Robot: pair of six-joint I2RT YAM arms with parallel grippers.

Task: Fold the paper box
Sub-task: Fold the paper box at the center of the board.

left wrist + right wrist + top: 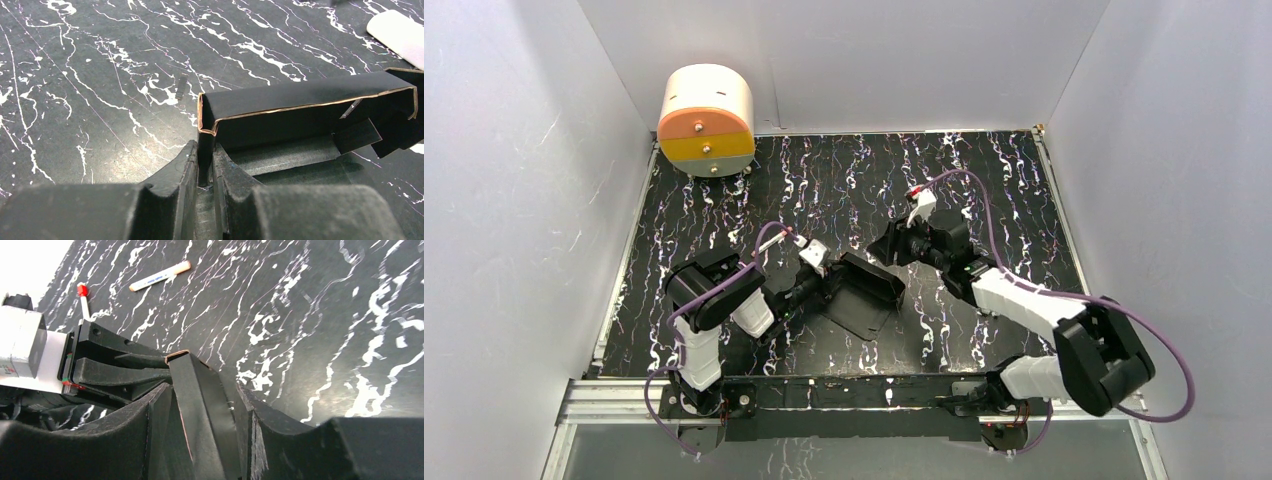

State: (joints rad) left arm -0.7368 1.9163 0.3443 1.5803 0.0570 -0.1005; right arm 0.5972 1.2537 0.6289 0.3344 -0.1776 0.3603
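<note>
Just toward six o'clock from the middle of the marbled bench (824, 170): the paper box (864, 300), matte black and half-formed, one long wall raised along its twelve o'clock side, a flat panel lying on the bench toward six. In the left wrist view, brown card edge showing along the raised wall's rim (300, 95), with a small inner flap tilted loose toward the far end.

At the box's nine o'clock end: left jaws, clenched on the corner of that wall, thin card nipped between the two fingers (180, 185) with no gap on either side. Left arm (714, 300) reaching in from seven o'clock.

At the box's one o'clock side: right jaws, open above and just short of a folded-over strip of the box (200, 400), fingers (155, 430) standing wide and clear of both faces of it. Right arm (1024, 300) stretched in from four o'clock.

Beyond that strip in the right wrist view: the left-side fingers (125, 375), meeting the card from the opposite end.

Elsewhere: a cream drum (707, 120) with an orange and yellow face at eleven o'clock, by the bench's far corner; a white marker pen (160, 276) with a tan cap lying on the bench, well apart from the box.
</note>
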